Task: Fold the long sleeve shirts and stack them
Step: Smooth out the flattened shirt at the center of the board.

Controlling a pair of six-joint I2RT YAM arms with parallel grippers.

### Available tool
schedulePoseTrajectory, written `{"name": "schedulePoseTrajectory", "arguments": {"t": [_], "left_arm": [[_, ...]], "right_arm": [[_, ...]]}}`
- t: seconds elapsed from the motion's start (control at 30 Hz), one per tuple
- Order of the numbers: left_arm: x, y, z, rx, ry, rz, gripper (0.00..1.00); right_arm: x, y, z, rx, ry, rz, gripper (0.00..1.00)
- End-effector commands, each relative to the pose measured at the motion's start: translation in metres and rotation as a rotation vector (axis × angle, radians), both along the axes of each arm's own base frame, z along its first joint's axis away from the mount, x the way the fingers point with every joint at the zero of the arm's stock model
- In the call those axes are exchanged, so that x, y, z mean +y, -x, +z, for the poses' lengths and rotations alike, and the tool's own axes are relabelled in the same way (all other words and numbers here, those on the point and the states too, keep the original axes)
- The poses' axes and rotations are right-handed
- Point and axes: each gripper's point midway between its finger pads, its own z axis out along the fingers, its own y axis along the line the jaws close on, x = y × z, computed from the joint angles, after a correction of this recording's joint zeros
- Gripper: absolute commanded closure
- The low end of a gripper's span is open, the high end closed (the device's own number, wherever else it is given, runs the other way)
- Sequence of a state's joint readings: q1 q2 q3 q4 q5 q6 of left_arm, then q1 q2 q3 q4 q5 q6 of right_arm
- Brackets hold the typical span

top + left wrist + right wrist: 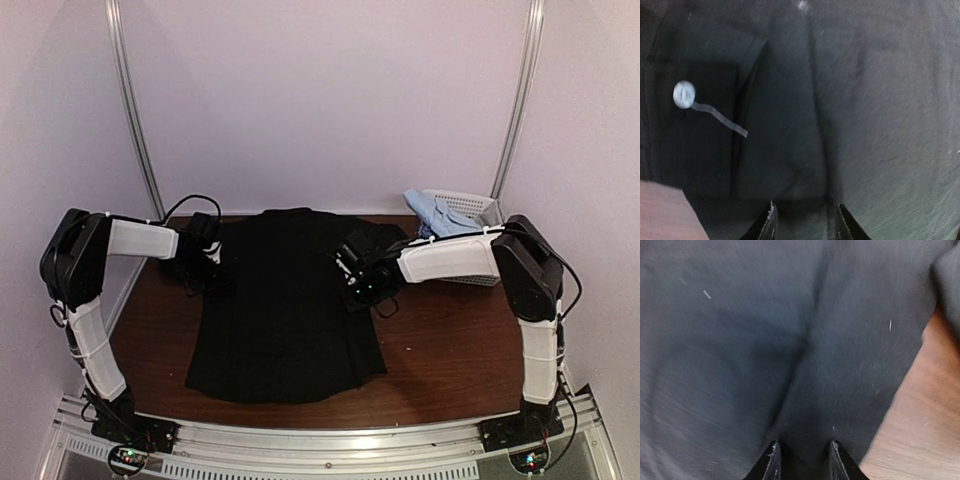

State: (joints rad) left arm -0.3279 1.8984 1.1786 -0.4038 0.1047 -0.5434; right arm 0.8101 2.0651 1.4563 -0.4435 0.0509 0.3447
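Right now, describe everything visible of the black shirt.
The black shirt is soft, matte cloth, spread mostly flat on the wooden table, collar at the far edge, hem nearest the arm bases. A pale button with a thread shows near the left gripper. Both it and the right gripper have cloth between their fingertips; a grip is unclear.

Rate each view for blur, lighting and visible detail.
Top view: sharp and evenly lit, but the shirt is a near-featureless black mass. Left wrist view: dim and blurred, with the button smeared and the cloth streaked. Right wrist view: also soft and streaked, the cloth looks washed-out grey, and the table at the right is brighter but out of focus.
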Motion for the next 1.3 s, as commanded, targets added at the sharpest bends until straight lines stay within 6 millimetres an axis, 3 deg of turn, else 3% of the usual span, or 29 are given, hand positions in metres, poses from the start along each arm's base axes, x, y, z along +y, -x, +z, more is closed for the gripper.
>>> {"name": "schedulePoseTrajectory", "arguments": {"t": [0.0,0.33,0.47,0.6,0.77,0.9,1.1,1.27], "left_arm": [[0.01,0.007,-0.003,-0.017,-0.018,0.028,0.6],[0.023,0.019,-0.011,0.003,-0.068,0.047,0.6],[0.027,0.021,-0.012,0.007,-0.078,0.051,0.6],[0.029,0.024,-0.012,0.009,-0.078,0.051,0.6],[0.028,0.025,-0.005,-0.001,-0.066,0.047,0.6],[0.026,0.023,0.01,-0.025,-0.055,0.043,0.6],[0.027,0.013,0.045,-0.092,-0.057,0.048,0.58],[0.024,0.002,0.069,-0.145,-0.04,0.049,0.57]], "right_arm": [[-0.008,0.008,-0.021,0.044,-0.04,-0.036,0.66],[-0.06,0.034,-0.056,0.07,0.084,-0.109,0.66],[-0.078,0.042,-0.06,0.079,0.103,-0.14,0.65],[-0.084,0.045,-0.054,0.075,0.094,-0.152,0.65],[-0.081,0.049,-0.045,0.071,0.066,-0.16,0.65],[-0.075,0.047,-0.024,0.038,0.038,-0.161,0.62],[-0.058,0.027,0.024,-0.048,-0.037,-0.163,0.53],[-0.03,0.004,0.037,-0.073,-0.074,-0.137,0.53]]}}
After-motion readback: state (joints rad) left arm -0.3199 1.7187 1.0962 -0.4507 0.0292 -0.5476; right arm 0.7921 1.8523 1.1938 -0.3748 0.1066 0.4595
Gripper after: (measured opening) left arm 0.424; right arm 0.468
